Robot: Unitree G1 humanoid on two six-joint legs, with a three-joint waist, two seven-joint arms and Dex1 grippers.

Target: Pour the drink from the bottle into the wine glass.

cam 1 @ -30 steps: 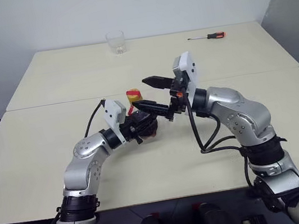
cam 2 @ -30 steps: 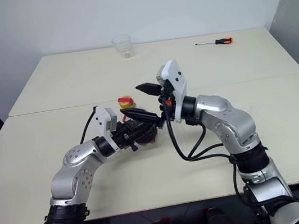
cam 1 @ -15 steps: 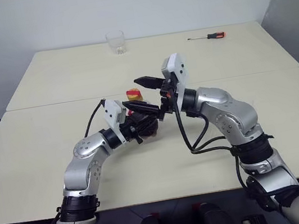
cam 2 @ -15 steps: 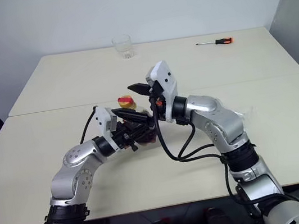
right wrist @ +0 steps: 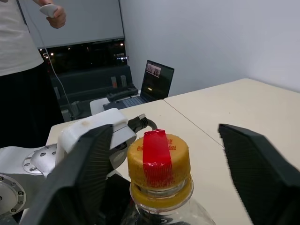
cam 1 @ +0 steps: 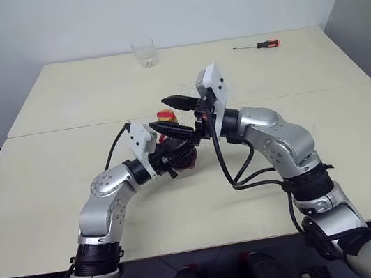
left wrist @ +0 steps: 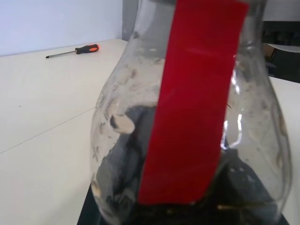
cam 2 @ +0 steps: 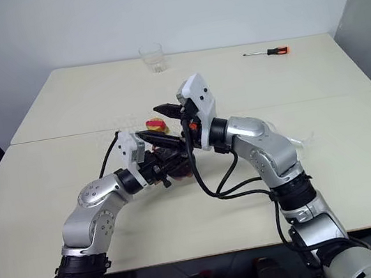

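Pale cream tabletop [cam 1: 53,195]: your left gripper [cam 1: 174,156] has its fingers clamped on the small squat clear plastic bottle [cam 1: 182,155] of dark drink [left wrist: 126,140] at the centre, red label strip [left wrist: 192,103] running up it. Your right gripper [right wrist: 164,154] straddles the yellow cap [right wrist: 158,157], fingers [right wrist: 255,161] apart, not yet touching it. By your pictures the cap is still on; opening and pouring remain. Cap lettering is unreadable. Beyond stand a short clear tumbler [cam 1: 144,52] and an orange-handled screwdriver [cam 1: 256,45].
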